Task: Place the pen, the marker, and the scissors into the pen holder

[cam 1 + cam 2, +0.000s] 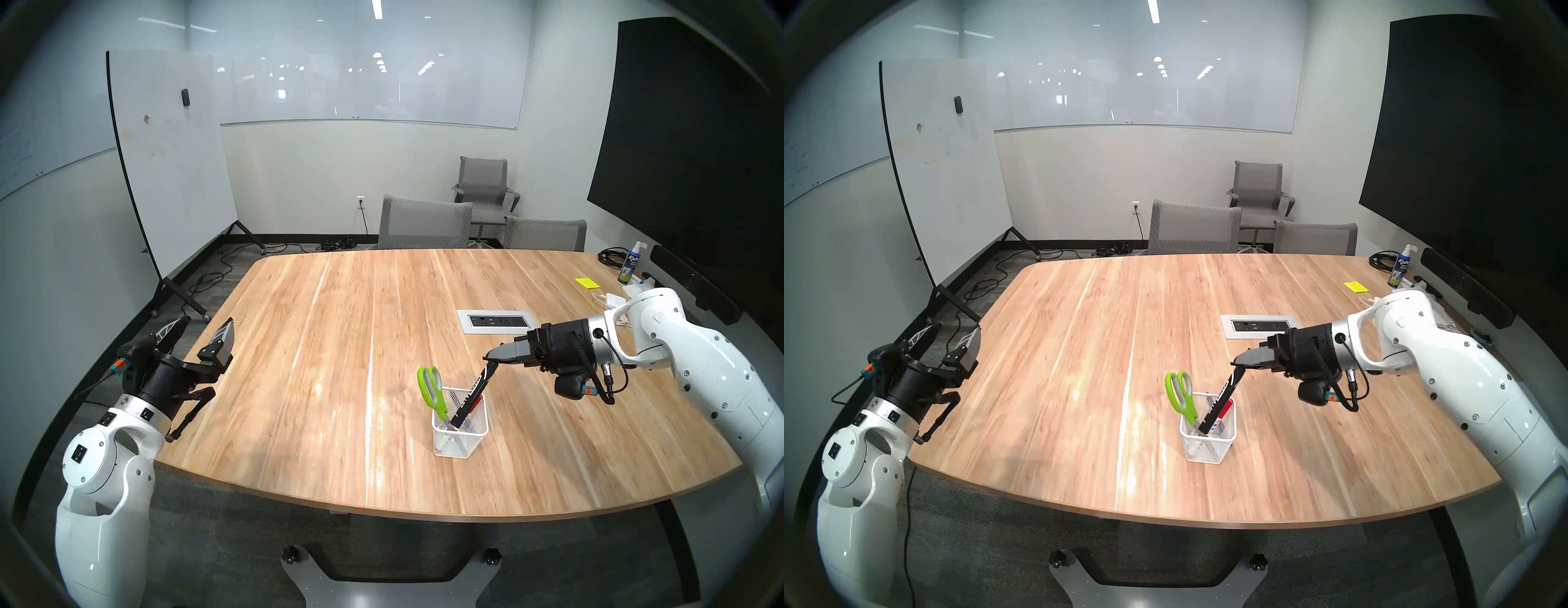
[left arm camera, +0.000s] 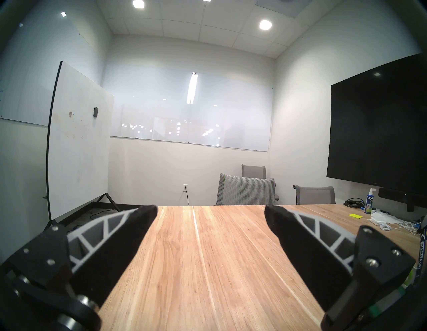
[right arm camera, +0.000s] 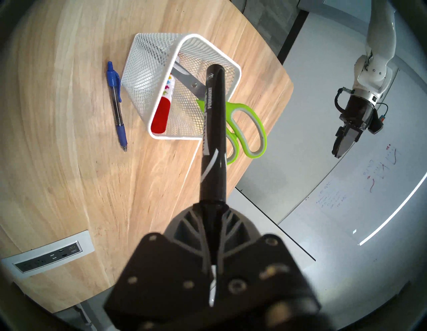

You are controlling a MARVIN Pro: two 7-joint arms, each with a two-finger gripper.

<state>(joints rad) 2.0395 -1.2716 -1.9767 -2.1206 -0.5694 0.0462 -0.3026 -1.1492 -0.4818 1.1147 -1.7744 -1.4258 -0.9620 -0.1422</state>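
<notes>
One black marker (image 1: 471,397) is the thing in hand: the right gripper (image 1: 494,356) is clenched on its upper end, and its long axis slants down and away from the claw, lower end seemingly just inside the pen holder (image 1: 460,441), though the mesh blurs that. The scissors (image 1: 432,391) stand in the holder, loops up. The pen (image 3: 116,105) lies on the table just beside the holder. The left gripper (image 1: 199,339) hangs released, well apart.

Office meeting room: long wooden counter (image 1: 339,339) with inset power outlets (image 1: 496,321), grey mesh chairs (image 1: 424,225), rolling whiteboard (image 1: 169,161), wall glassboard (image 1: 373,85), big dark screen (image 1: 695,140).
</notes>
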